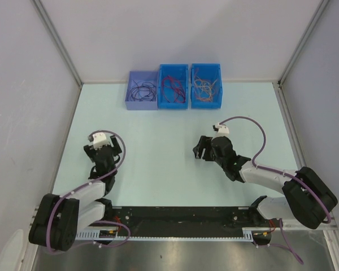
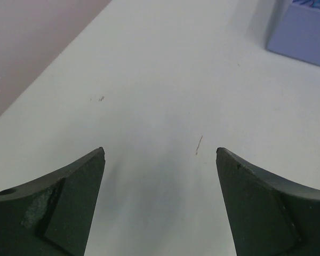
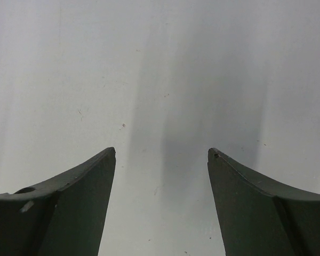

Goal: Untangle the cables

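Hovering on the near side with left gripper (image 2: 160,151) and right gripper (image 3: 161,150) both spread apart and empty, best checking the cables (image 1: 172,84) in the far bins (image 1: 173,105) for leftover knots.

Overall light: You have bright, even, diffuse light in the top view; the desk (image 1: 169,121) is pale and cleanly exposed, with no hard glare.
Shadows, top view: Soft and faint, only close under each arm.
Left wrist view: The desk looks nearly washed out toward its far edge. A soft grey shadow rises from the left gripper (image 2: 160,150), which shows as near-black shapes with little surface detail.
Focus, left wrist: The purple bin (image 2: 304,32) at the far edge is blurred.
Right wrist view: You see broad, soft-edged vertical shadow bands on the desk above the right gripper (image 3: 161,150), and small specks stay sharp.
Distortion: Frame posts lean outward toward the top view's corners.
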Available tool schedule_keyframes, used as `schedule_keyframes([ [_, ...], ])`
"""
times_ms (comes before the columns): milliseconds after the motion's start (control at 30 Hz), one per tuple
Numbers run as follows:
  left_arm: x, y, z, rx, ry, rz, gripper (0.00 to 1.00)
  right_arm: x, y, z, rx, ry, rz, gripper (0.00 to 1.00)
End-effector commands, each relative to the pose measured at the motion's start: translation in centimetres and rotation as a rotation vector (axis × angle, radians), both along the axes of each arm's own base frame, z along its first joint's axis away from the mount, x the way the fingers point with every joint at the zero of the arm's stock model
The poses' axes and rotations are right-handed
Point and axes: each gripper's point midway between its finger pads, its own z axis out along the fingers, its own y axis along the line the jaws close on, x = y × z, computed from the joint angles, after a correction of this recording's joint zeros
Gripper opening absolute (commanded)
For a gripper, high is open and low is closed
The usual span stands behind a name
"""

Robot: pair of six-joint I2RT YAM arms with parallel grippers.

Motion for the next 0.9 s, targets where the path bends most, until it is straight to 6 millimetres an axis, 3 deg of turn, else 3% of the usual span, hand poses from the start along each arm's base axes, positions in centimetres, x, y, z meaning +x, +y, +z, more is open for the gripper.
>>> schedule_keyframes([
  [0, 1.8, -0.3, 5.7, 0.082, -0.243, -0.035, 0.91, 0.6, 0.7, 1.4, 0.026, -0.040, 0.010, 0.75],
  [67, 2.4, -0.9, 6.4, 0.103, -0.288, -0.075, 0.91, 0.6, 0.6, 1.4, 0.024, -0.039, 0.009, 0.75],
  [100, 2.7, -1.1, 4.3, 0.131, -0.226, -0.096, 0.95, 0.6, 0.6, 1.3, 0.023, -0.038, 0.010, 0.75],
  [133, 3.2, -1.3, 6.0, 0.153, -0.288, -0.098, 0.93, 0.7, 0.8, 1.4, 0.024, -0.037, 0.013, 0.74],
  [233, 3.3, -1.7, 5.5, 0.126, -0.260, -0.124, 0.88, 0.8, 0.8, 1.4, 0.021, -0.035, 0.016, 0.75],
  [333, 3.3, -2.8, 4.4, 0.138, -0.251, -0.211, 0.91, 0.8, 0.9, 1.3, 0.018, -0.032, 0.016, 0.75],
  [367, 3.5, -2.7, 5.0, 0.172, -0.278, -0.211, 0.99, 0.8, 0.9, 1.2, 0.016, -0.031, 0.018, 0.75],
  [467, 3.9, -2.6, 4.1, 0.135, -0.224, -0.212, 1.00, 0.7, 1.4, 1.4, 0.027, -0.032, 0.055, 0.76],
  [567, 4.3, -2.6, 5.0, 0.143, -0.256, -0.205, 1.00, 1.2, 1.2, 1.7, 0.070, -0.013, 0.093, 0.78],
  [600, 4.2, -2.6, 4.4, 0.136, -0.229, -0.207, 1.00, 1.9, 0.3, 1.9, 0.076, -0.007, 0.064, 0.80],
  [700, 4.3, -2.6, 4.5, 0.137, -0.236, -0.211, 1.00, 3.1, -2.3, 3.1, 0.074, -0.027, -0.027, 0.96],
  [867, 4.4, -2.6, 4.6, 0.137, -0.238, -0.210, 1.00, 5.9, -11.2, 5.4, -0.013, -0.115, -0.320, 0.99],
])
